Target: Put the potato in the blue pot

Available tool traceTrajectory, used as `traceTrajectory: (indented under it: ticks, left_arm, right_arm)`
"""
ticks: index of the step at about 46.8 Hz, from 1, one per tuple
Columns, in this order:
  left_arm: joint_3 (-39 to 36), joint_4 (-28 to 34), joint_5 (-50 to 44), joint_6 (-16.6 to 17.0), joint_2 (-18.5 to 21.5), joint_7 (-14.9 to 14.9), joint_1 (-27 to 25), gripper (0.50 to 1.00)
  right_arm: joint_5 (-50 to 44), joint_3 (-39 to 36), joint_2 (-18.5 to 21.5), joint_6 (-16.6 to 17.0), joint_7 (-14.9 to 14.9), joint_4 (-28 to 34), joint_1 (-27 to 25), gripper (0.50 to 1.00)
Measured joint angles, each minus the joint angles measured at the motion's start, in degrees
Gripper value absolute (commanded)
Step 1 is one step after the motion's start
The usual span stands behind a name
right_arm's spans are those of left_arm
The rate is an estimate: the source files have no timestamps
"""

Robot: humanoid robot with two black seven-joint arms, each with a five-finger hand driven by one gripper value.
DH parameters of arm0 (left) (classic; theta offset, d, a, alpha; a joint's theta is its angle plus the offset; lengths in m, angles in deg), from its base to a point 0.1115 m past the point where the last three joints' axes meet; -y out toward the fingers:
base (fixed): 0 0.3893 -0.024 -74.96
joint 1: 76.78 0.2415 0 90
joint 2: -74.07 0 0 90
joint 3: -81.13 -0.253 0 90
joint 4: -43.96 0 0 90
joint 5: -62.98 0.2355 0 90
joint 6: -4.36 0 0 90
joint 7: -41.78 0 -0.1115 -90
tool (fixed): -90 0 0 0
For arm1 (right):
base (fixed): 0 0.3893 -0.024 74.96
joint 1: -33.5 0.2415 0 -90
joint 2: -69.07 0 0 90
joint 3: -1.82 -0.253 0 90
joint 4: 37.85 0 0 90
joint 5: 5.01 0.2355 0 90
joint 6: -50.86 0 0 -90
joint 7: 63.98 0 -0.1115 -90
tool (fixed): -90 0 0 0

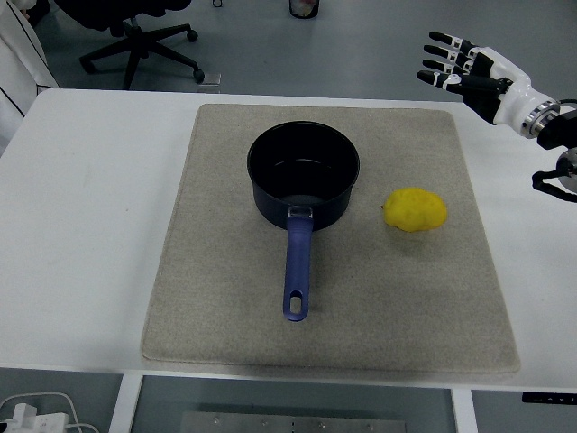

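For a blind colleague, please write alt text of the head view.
A yellow potato lies on a beige mat, right of an empty blue pot whose handle points to the near edge. The right robot hand, fingers spread, hovers above the white table's far right corner.

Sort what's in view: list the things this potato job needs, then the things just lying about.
Needed: potato, blue pot, right hand, open above the table's far right.
Lying about: beige mat, white table, office chair, cables below the table.

Pot (pixel 304 178) on mat (pixel 216 271) (handle toward near edge); potato (pixel 415 209) right.
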Motion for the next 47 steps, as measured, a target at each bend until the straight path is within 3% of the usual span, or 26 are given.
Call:
traceTrajectory:
  ticks: [11, 32, 47]
  left_arm:
    - [0.0, 0.0, 0.0, 0.0, 0.0, 0.0, 0.0, 0.996]
    - [0.0, 0.0, 0.0, 0.0, 0.0, 0.0, 0.0, 0.996]
    - [0.0, 0.0, 0.0, 0.0, 0.0, 0.0, 0.0, 0.996]
  right_arm:
    - [-8.6, 0.4, -3.1, 0.5, 0.0, -2.6, 0.3, 0.930]
    - [-17.7, 10.4, -7.9, 0.7, 0.1, -8.0, 4.4, 0.930]
    - [-25.9, 11.5, -8.8, 2.4, 0.4, -10.7, 4.6, 0.930]
